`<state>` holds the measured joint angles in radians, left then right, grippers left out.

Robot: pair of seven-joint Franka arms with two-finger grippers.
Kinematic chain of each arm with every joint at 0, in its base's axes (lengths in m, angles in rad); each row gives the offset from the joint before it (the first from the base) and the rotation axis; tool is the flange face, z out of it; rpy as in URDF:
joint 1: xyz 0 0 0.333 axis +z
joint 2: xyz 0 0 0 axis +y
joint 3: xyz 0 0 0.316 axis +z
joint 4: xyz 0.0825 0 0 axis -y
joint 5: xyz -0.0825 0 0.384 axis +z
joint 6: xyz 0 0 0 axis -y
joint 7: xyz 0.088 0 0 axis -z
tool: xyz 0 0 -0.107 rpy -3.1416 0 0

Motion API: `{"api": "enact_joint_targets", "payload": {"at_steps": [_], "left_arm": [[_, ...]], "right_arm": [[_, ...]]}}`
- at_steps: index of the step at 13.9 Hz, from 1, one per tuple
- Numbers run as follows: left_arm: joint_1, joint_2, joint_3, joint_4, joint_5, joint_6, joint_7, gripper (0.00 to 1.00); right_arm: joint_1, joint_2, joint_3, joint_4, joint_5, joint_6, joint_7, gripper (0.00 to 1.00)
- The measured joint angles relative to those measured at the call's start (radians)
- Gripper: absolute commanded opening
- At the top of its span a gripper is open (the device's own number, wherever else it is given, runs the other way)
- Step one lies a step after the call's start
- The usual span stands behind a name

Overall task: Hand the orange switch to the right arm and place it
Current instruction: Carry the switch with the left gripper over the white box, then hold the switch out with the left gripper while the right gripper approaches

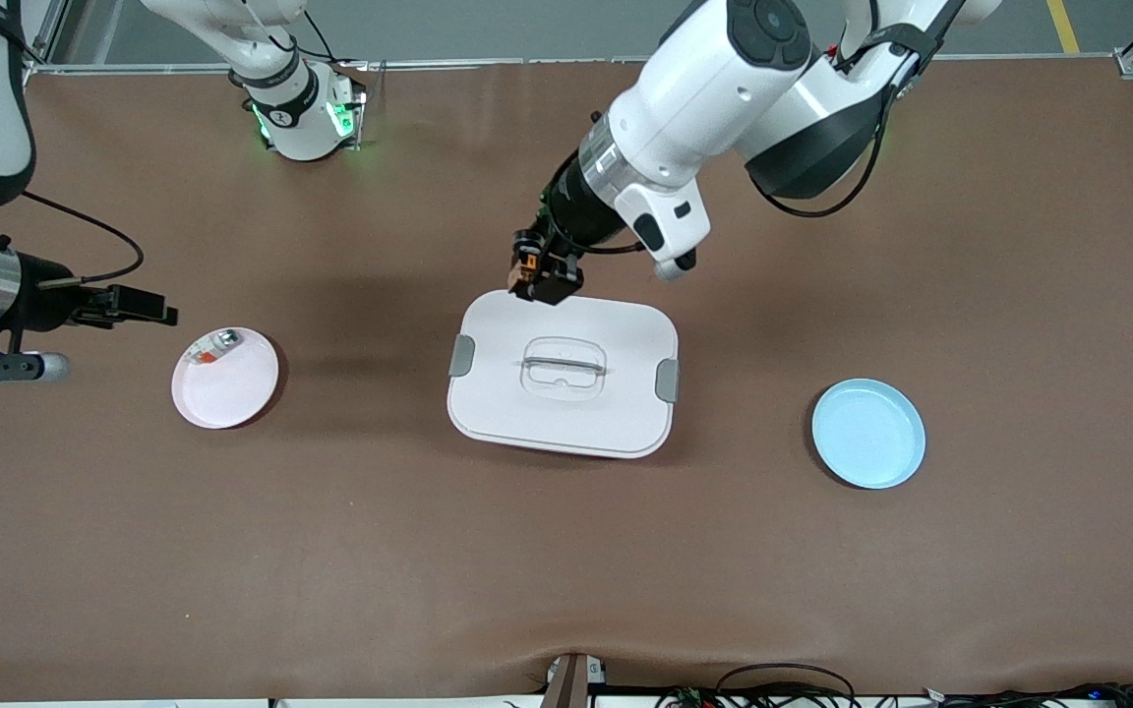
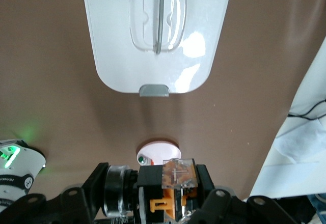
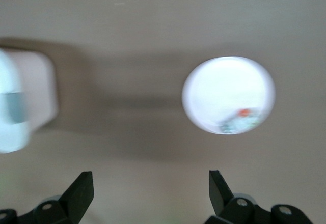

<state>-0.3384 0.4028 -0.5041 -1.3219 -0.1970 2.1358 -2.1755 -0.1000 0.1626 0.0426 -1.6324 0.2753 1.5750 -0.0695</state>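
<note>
A brown table point(image 1: 566, 551) carries a white lidded box point(image 1: 563, 372), a blue plate point(image 1: 868, 433) and a pink plate point(image 1: 225, 378). The left claw point(image 1: 539, 280), over the box's edge, grips the orange switch point(image 1: 527, 267). The right claw point(image 1: 139, 305) moves wide open and empty over the table beside the pink plate.

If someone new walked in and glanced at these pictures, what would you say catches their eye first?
Probably the left gripper, shut on the orange switch over the edge of the white lidded box at the table's middle. Next, the pink plate toward the right arm's end, holding a small red-white-silver piece, with the open right gripper moving beside it. An empty blue plate sits toward the left arm's end.
</note>
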Motion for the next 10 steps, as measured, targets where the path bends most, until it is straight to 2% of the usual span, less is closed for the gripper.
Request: {"api": "enact_joint_targets", "payload": {"at_steps": [2, 5, 7, 10], "left_arm": [[0.0, -0.004, -0.009, 0.016, 0.0, 0.033, 0.0, 0.33], [0.0, -0.005, -0.017, 0.021, 0.0, 0.06, 0.0, 0.33], [-0.002, -0.004, -0.029, 0.022, 0.0, 0.099, 0.0, 0.34], [-0.012, 0.001, -0.032, 0.022, -0.012, 0.119, 0.0, 0.34]], "right_arm": [[0.001, 0.001, 0.002, -0.014, 0.15, -0.008, -0.003, 1.0], [0.009, 0.005, 0.009, -0.026, 0.28, -0.004, -0.003, 1.0], [0.014, 0.007, 0.011, -0.037, 0.322, -0.003, -0.003, 1.0], [0.015, 0.008, 0.012, -0.064, 0.341, -0.005, -0.008, 1.0]]}}
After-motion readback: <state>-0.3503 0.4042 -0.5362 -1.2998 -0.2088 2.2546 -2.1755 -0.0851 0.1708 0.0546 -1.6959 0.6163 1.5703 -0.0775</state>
